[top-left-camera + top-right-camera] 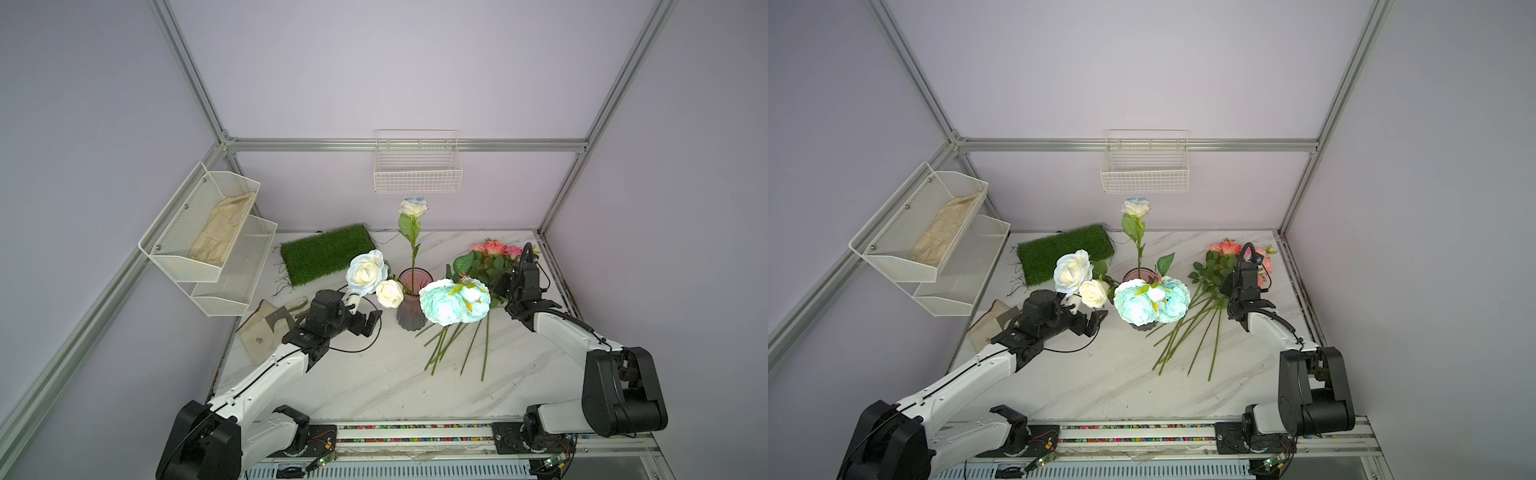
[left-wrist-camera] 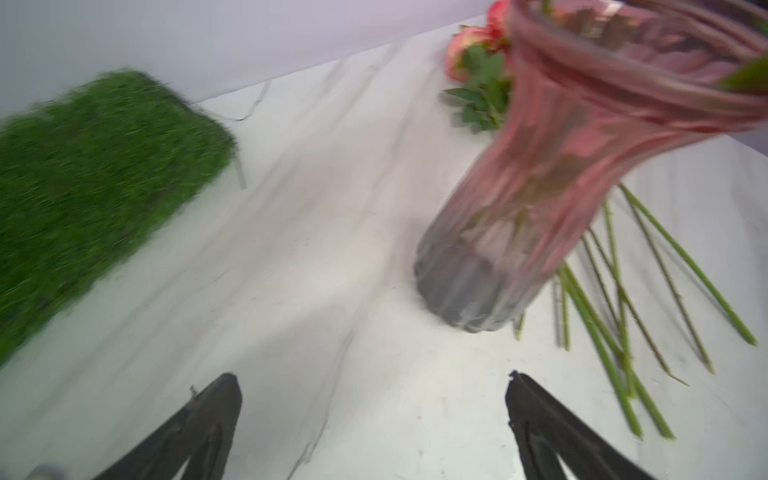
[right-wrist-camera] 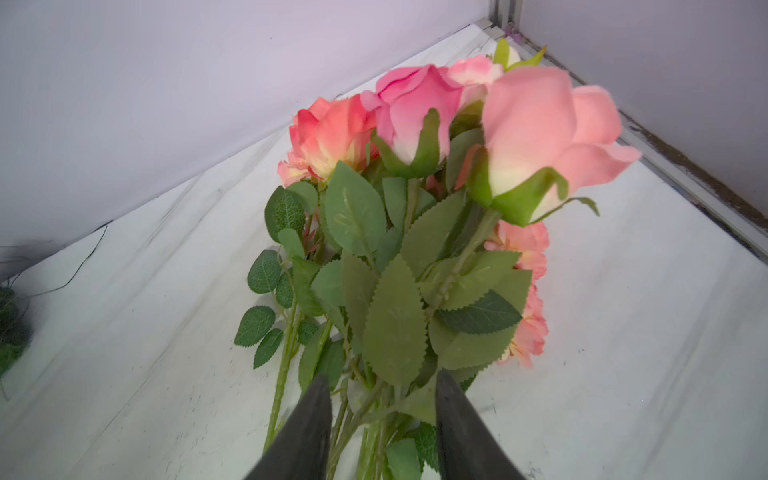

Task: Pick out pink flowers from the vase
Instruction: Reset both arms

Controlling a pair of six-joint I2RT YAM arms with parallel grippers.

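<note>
Right claw [image 3: 382, 384] stood parted around stems [image 3: 360, 409] of the pink flowers [image 3: 528, 124], heaped on the tabletop [image 1: 374, 382] at 2 o'clock from the vase [image 1: 410, 311]: judged release step. Left claw [image 2: 374, 386] gaped, empty. Next: withdraw without snagging leaves [image 3: 395, 324].

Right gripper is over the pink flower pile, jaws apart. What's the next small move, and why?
Probably lift the right gripper straight up, jaws apart, off the pile of pink and coral artificial roses. Leafy green stems sit between its parted jaws, so a sideways retreat could drag them across the white marble table.
</note>
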